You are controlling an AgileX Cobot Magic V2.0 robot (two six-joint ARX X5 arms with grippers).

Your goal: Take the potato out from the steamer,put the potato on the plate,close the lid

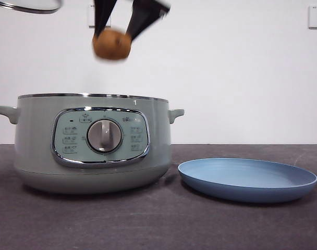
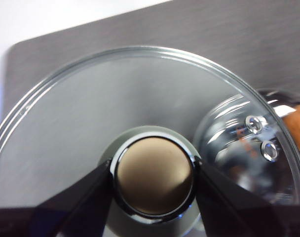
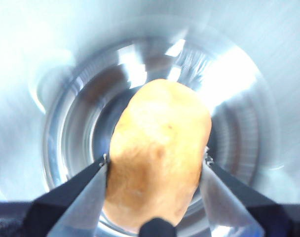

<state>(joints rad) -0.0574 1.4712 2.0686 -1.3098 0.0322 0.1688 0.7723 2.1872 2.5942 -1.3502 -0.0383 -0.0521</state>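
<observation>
Both grippers are loaded: the potato (image 1: 112,44) is clamped between the right gripper (image 1: 117,32) jaws, directly above the open steamer (image 1: 90,143). The lid (image 2: 140,123) is held by its knob (image 2: 154,176) in the left gripper (image 2: 154,183), off the pot. The plate (image 1: 247,178) is untouched, below and aside of the right gripper.

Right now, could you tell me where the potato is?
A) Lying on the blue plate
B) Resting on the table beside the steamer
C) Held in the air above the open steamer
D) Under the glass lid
C: the right tool grips the potato in the air above the open steamer, while the plate carries nothing.
</observation>
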